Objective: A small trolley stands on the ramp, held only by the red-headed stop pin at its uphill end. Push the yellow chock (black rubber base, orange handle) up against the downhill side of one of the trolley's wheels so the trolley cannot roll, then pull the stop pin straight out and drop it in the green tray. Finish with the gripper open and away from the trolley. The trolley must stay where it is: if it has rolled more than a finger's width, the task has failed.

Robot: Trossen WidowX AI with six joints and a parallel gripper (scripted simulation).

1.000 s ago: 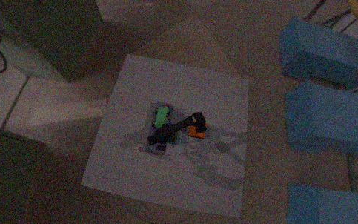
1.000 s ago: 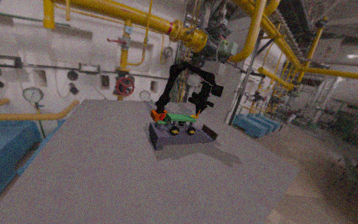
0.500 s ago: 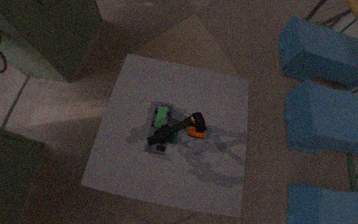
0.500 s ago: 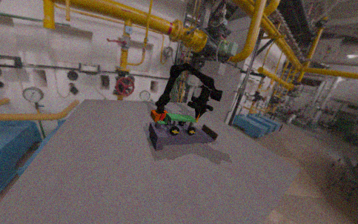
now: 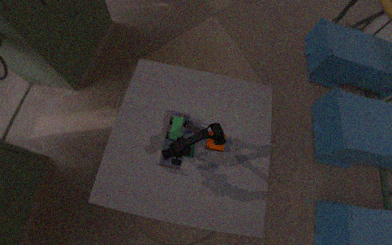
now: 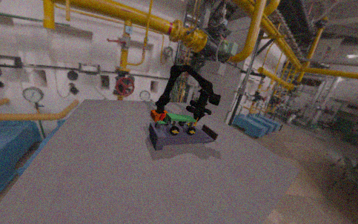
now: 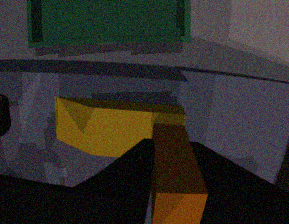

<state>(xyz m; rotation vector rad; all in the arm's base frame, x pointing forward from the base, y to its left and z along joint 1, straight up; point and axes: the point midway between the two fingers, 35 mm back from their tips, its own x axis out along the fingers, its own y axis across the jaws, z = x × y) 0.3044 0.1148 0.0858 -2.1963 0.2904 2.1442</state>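
Observation:
The trolley, with a green deck (image 5: 176, 126) (image 6: 180, 118), stands on the grey-purple ramp (image 6: 165, 140) (image 7: 240, 115). One trolley wheel (image 7: 1, 117) shows at the left edge of the wrist view. My gripper (image 6: 198, 118) (image 7: 169, 150) is shut on the orange handle (image 7: 179, 205) of the yellow chock (image 7: 105, 129). The chock is over the ramp on the trolley's downhill side, with a gap between it and that wheel. Whether its base touches the ramp is hidden. A tiny red spot, the stop pin's head (image 5: 182, 115), shows at the uphill end.
The green tray (image 5: 191, 151) (image 7: 110, 22) is beside the ramp, on the arm-base side. The orange arm base (image 5: 215, 144) (image 6: 158, 116) stands beyond it. A dark end board (image 6: 210, 132) stands at the ramp's low end. The arm reaches over the tray and ramp.

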